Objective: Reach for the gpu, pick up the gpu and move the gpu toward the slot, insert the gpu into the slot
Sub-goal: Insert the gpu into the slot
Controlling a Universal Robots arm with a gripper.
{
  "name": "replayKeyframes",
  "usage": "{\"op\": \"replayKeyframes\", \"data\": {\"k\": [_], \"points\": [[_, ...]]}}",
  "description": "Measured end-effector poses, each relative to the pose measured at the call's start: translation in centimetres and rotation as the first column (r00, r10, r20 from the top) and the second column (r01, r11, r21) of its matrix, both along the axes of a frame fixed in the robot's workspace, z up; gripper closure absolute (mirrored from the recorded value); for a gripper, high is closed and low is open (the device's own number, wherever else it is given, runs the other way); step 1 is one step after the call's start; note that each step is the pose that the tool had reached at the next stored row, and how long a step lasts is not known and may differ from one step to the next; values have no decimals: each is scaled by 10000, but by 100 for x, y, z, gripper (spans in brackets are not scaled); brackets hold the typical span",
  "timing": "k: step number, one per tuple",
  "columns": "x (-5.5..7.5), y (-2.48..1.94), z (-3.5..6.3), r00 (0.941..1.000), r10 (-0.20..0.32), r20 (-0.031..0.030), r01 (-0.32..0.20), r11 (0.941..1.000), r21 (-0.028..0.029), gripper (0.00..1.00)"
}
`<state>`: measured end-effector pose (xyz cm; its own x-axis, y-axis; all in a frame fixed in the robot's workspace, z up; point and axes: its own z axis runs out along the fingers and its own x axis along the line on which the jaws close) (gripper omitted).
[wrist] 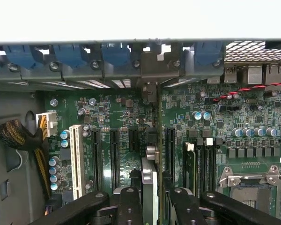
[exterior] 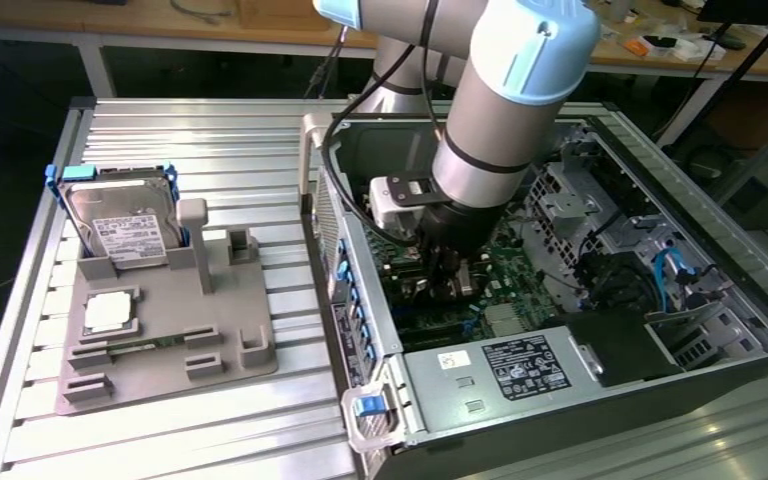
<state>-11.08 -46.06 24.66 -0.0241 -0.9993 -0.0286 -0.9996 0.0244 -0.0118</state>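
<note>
The end effector (wrist: 152, 199) is clamped on the gpu (wrist: 150, 183), its two black fingers (wrist: 127, 206) pressing either side of the thin card, which is seen edge-on and upright in the wrist view. The card stands over the green motherboard (wrist: 122, 117), lined up with a gap among the long dark expansion sockets, and its bracket end points toward the metal rear wall of the case with its blue clips (wrist: 114, 52). The slot beneath the card is hidden by it, so whether the card is seated cannot be told. A white connector strip (wrist: 76, 159) lies to one side, the processor socket (wrist: 248, 187) to the other.

In the exterior view the arm (exterior: 491, 130) reaches down into the open computer case (exterior: 704, 330). On the exterior view's left, a grey holder (exterior: 157, 340) on the desk (exterior: 251, 430) carries a hard drive (exterior: 124, 225) and a square chip (exterior: 111, 312).
</note>
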Motion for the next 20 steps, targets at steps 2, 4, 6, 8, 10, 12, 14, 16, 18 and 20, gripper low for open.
{"op": "replayKeyframes", "data": {"k": [2,4,6,8,10,12,14,16,18,20], "points": [[-2,0,-10,10000,-1,0,1,10000,0,73],[-3,0,-17,10000,-2,-1,2,10000,-2,73],[-4,0,-23,10000,-1,1,1,10000,-1,73],[-5,0,-25,10000,-1,2,1,10000,2,73],[-5,0,-25,10000,-1,2,1,10000,2,73],[-6,0,-25,10000,-1,1,1,10000,2,73],[-6,0,-25,10000,-2,1,2,10000,2,73],[-6,0,-25,10000,-1,2,1,10000,3,73],[-6,0,-24,10000,-2,1,2,10000,3,73],[-6,0,-14,10000,-2,3,2,10000,7,71]]}}
